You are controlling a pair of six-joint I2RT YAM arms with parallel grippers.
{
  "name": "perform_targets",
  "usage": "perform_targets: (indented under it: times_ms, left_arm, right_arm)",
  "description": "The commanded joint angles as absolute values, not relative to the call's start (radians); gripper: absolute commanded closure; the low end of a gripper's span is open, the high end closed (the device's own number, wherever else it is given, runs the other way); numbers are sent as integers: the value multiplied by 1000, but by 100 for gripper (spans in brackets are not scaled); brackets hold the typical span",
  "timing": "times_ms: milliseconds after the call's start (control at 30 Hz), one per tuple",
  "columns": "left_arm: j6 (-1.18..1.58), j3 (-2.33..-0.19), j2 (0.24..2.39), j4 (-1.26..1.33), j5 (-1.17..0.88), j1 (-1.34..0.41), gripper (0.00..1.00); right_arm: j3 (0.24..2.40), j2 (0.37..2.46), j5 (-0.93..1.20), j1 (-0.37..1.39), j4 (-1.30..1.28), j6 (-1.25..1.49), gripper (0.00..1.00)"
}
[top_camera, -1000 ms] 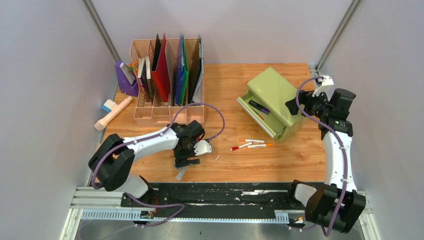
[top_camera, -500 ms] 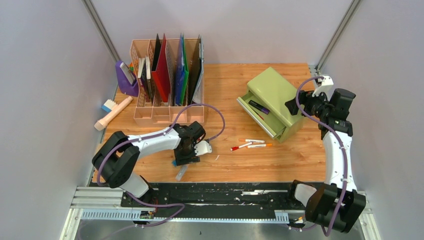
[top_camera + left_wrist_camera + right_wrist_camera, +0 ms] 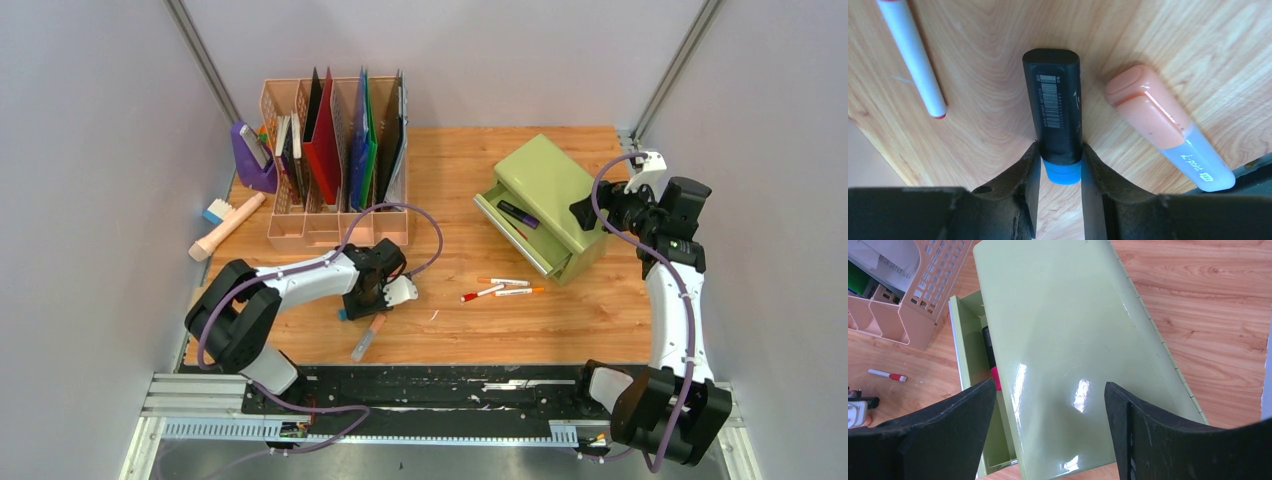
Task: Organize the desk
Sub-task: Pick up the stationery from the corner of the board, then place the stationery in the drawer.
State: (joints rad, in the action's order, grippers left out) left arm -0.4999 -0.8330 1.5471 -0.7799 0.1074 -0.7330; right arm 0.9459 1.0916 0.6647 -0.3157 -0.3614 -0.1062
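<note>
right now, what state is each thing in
left gripper: shut on black marker
right gripper: open, above green cabinet
drawer: pulled open, dark pen inside
orange highlighter: capped, lying flat on desk
loose pens: lying on desk

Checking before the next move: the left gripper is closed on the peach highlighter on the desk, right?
No: the left gripper is closed on the black marker; the peach highlighter lies free beside it on the desk, as the left wrist view shows.
</note>
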Motion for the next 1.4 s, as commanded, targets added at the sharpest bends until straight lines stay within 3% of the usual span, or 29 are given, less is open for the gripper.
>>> perform_targets:
  times_ms: [0, 200, 467, 700, 1100, 1367]
  left_arm:
    - [-486, -840, 1556, -755, 127, -702, 72]
    - [-503, -906, 1496, -843, 119, -695, 84]
    - [-586, -1106, 1441, -972, 118, -696, 89]
    - [-712, -1396, 1563, -991, 214, -774, 92]
    - [-1091, -1842, 1871, -763, 307, -947, 97]
    - [-1344, -1909, 1993, -565, 274, -1002, 99]
  right_arm:
    - [946, 1092, 691, -318, -356, -109, 20]
    - [946, 1089, 692, -319, -355, -109, 20]
    - [948, 1082, 695, -318, -356, -111, 20]
    - [951, 1066, 686, -319, -357, -110, 20]
    - [954, 1048, 684, -320, -359, -104, 20]
    - [956, 1048, 652, -322, -361, -105, 20]
